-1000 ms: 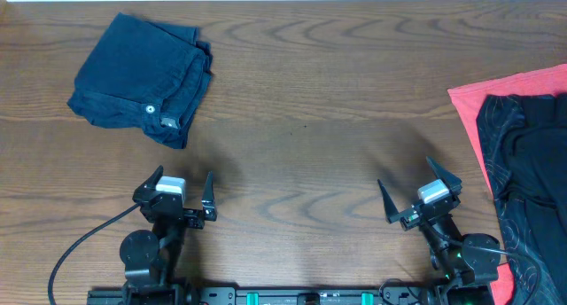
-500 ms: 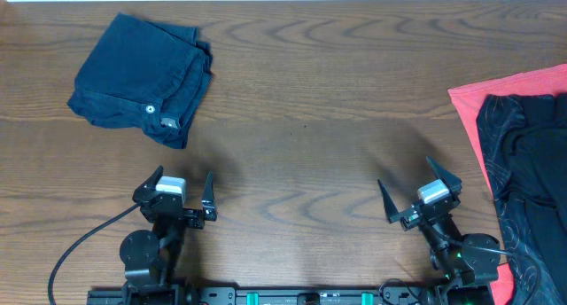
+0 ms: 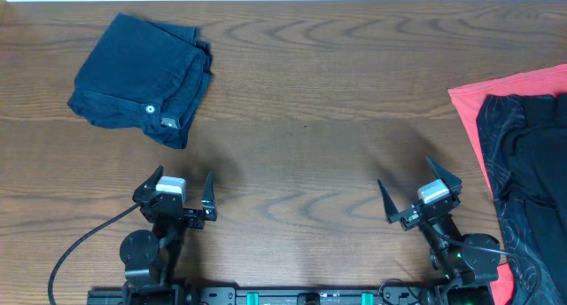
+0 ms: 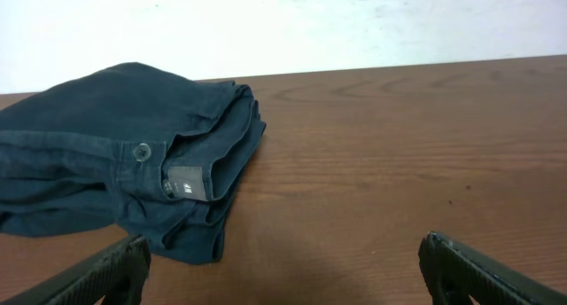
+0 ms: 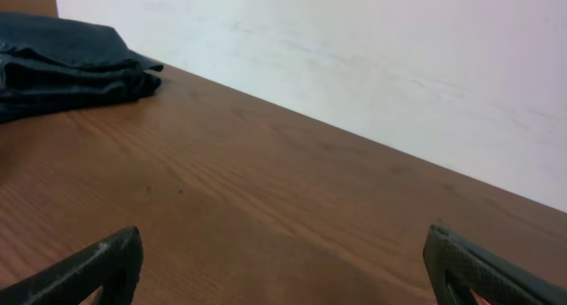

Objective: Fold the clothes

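A folded dark navy garment [image 3: 142, 79] with a button and a small tag lies at the table's far left; it also shows in the left wrist view [image 4: 115, 145] and at the far left of the right wrist view [image 5: 62, 61]. At the right edge an unfolded black garment [image 3: 532, 163] lies crumpled on a red cloth [image 3: 483, 105]. My left gripper [image 3: 183, 178] hovers near the front edge, open and empty [image 4: 283, 252], well short of the navy garment. Near the front right, my right gripper [image 3: 405, 175] is open and empty [image 5: 283, 238], left of the black garment.
The brown wooden table [image 3: 301, 119] stretches between the two piles. A white wall [image 5: 354, 48] rises behind its far edge. A black cable [image 3: 80, 243] loops at the front left beside the left arm's base.
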You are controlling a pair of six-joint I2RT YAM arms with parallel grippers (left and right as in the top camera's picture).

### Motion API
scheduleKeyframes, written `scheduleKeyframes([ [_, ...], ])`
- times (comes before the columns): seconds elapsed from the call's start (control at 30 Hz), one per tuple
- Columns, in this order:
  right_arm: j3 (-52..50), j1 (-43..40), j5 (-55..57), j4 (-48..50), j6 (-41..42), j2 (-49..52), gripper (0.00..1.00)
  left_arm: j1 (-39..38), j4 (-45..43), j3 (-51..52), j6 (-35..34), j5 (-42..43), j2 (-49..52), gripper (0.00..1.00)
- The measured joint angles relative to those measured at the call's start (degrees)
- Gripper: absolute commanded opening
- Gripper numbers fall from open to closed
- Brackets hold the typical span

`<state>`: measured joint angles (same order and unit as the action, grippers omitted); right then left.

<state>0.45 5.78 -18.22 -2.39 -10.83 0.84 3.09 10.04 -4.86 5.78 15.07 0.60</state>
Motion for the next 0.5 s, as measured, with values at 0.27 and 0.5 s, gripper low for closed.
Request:
scheduleKeyframes([
  [0.27,0.0,0.0,0.0,0.0,0.02,0.0,0.99,0.0,0.0,0.0,0.02,0.0,0.0,0.98],
  [0.5,-0.02,0.02,0.0,0.0,0.02,0.0,0.99,0.0,-0.15,0.0,0.0,1.9,0.0,0.98],
])
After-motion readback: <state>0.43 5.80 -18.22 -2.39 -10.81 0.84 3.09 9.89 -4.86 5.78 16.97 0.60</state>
